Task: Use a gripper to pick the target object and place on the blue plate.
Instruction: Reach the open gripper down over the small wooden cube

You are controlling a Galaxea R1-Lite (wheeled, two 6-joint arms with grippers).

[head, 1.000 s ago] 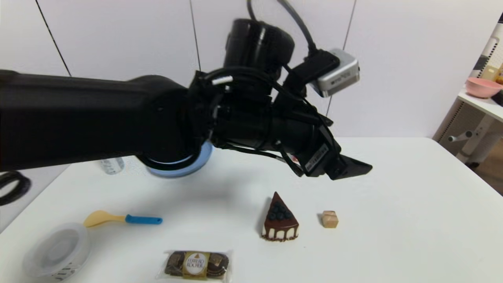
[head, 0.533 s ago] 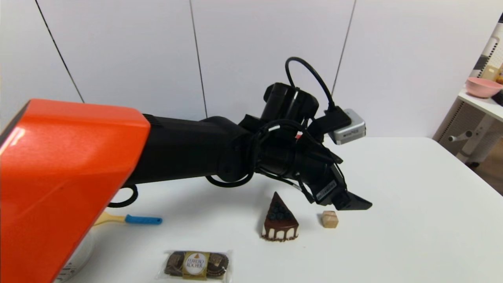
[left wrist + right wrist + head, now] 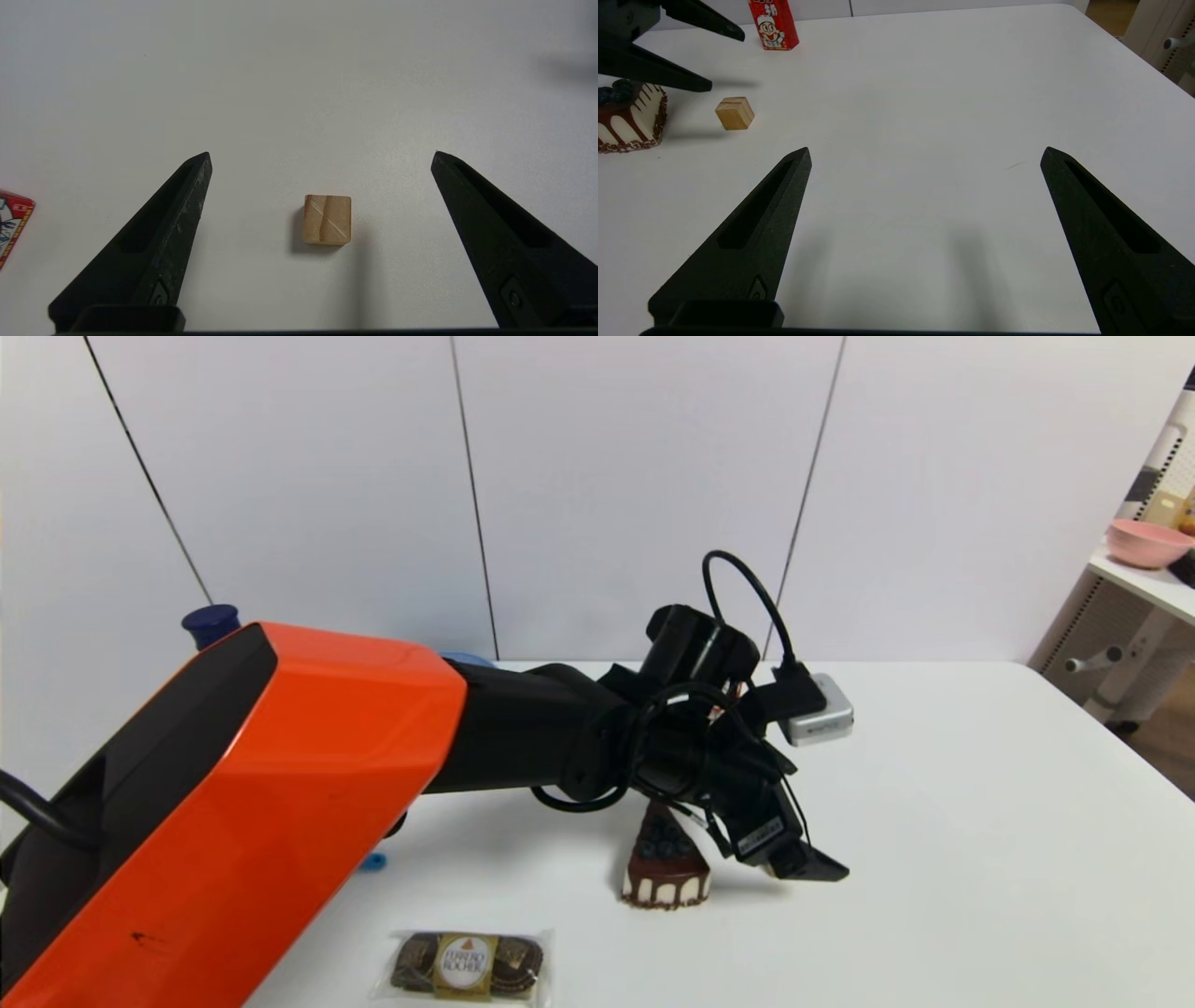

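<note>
The tiny tan wooden cube [image 3: 327, 219] rests on the white table, centred between the wide-apart fingers of my left gripper [image 3: 321, 155], which touch nothing. In the head view the left gripper [image 3: 803, 863] hangs low just right of the cake slice and hides the cube. The right wrist view shows the cube [image 3: 734, 112] below the left gripper [image 3: 726, 60]. My right gripper [image 3: 927, 150] is open and empty over bare table, to the cube's right. Only a sliver of the blue plate [image 3: 467, 660] shows behind the orange arm.
A chocolate cake slice [image 3: 665, 877] stands close to the left of the cube. Wrapped chocolates [image 3: 465, 964] lie near the front edge. A red drink carton [image 3: 774, 23] stands farther back. The orange and black left arm [image 3: 280, 784] covers the table's left half.
My left arm has reached forward and dropped, bringing the open gripper down over the cube, which it now hides in the head view. The arm now covers the plate, spoon and container.
</note>
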